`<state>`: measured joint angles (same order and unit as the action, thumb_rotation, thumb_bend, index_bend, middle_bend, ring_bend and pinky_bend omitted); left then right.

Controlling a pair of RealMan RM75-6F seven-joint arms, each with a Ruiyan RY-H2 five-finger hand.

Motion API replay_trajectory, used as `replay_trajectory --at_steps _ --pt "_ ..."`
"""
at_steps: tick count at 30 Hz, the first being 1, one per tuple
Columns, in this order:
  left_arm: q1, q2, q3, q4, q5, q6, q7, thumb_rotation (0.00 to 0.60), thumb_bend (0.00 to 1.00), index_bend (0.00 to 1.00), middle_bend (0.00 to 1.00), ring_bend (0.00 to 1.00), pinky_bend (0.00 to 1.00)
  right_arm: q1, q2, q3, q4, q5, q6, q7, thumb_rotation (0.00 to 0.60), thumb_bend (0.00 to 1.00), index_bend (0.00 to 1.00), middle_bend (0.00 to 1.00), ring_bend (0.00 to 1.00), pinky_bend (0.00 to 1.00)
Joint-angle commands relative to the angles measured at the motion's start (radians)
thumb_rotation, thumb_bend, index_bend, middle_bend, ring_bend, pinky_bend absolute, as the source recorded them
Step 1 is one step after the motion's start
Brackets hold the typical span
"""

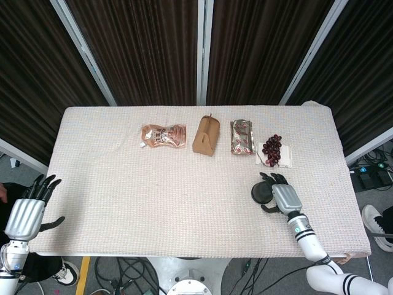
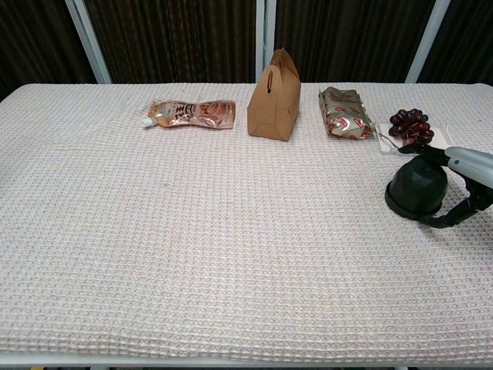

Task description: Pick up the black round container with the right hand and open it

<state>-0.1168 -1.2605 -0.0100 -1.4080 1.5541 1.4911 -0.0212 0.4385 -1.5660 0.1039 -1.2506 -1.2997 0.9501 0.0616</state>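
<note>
The black round container [image 1: 261,193] [image 2: 416,190] stands on the table near the right front. My right hand [image 1: 282,198] [image 2: 464,183] wraps it from the right side: fingers reach over its far side and the thumb curls at its near base, touching or nearly touching it. The container still rests on the cloth. My left hand [image 1: 27,212] hovers off the table's left front corner with fingers spread and nothing in it; the chest view does not show it.
Along the back stand an orange pouch [image 1: 163,134], a brown paper box [image 1: 205,136], a foil packet [image 1: 242,136] and grapes on a white tray [image 1: 274,150], just behind the container. A white woven cloth [image 1: 153,196] covers the table.
</note>
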Motion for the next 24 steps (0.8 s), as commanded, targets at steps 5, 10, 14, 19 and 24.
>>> replay_trajectory --at_steps 5,10,14,19,24 --pt "0.004 0.002 -0.001 0.002 -0.006 0.001 -0.001 0.6 0.02 0.13 0.07 0.0 0.22 0.006 -0.004 -0.001 0.007 0.005 -0.006 0.002 0.6 0.13 0.0 0.18 0.0 0.0" --pt "0.009 0.005 -0.002 0.005 -0.019 -0.002 -0.004 0.6 0.02 0.13 0.07 0.0 0.22 0.008 -0.009 -0.001 0.013 0.008 -0.004 -0.004 0.6 0.15 0.0 0.2 0.0 0.0" --pt "0.011 0.007 -0.003 0.005 -0.018 0.002 -0.007 0.6 0.02 0.13 0.07 0.0 0.22 0.006 -0.013 -0.001 0.015 0.012 0.003 -0.009 0.6 0.16 0.0 0.25 0.0 0.0" --pt "0.007 0.004 -0.003 0.004 -0.011 -0.002 -0.005 0.6 0.02 0.13 0.07 0.0 0.22 0.005 -0.016 -0.001 0.015 0.013 0.01 -0.015 0.6 0.19 0.0 0.29 0.0 0.0" --pt "0.006 0.004 -0.004 0.002 -0.012 -0.003 -0.004 0.6 0.02 0.13 0.07 0.0 0.22 0.003 -0.015 0.002 0.012 0.013 0.022 -0.016 0.6 0.2 0.0 0.34 0.0 0.0"
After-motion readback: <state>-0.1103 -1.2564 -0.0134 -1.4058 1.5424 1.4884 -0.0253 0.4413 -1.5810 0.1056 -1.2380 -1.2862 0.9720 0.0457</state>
